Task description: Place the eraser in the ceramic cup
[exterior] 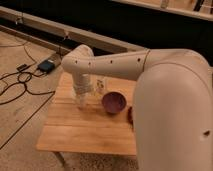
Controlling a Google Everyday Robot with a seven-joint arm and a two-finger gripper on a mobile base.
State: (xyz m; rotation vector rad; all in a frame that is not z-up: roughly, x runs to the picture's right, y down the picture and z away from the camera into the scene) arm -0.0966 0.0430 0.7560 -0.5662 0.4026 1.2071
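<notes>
Ceramic cup [100,86]: small, plain, off-white, upright on the wooden surface [75,132], directly below the gripper [81,103], which points down at the surface with fingers apart. Eraser: cannot be made out from this view.

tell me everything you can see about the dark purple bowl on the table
The dark purple bowl is small, round and plain, smooth like glazed ceramic or plastic. It stands upright on the wooden table, right of the middle; nothing shows inside. The gripper hangs low over the table to its left in the view, clear of it. A small white bottle stands behind it to the left; a reddish-brown lump lies near its right side, partly hidden by the arm.
</notes>
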